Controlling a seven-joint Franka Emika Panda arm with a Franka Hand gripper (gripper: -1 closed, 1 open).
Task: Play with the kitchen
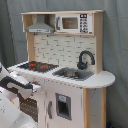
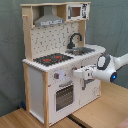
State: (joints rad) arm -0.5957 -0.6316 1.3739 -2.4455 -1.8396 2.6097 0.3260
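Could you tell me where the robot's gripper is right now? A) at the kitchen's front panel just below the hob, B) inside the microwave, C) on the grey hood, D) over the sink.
A: in the second exterior view the gripper sits against the kitchen front, just below the hob.

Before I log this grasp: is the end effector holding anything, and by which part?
Cannot be told: the end effector is at the kitchen front by the knobs, its tip hard to make out.
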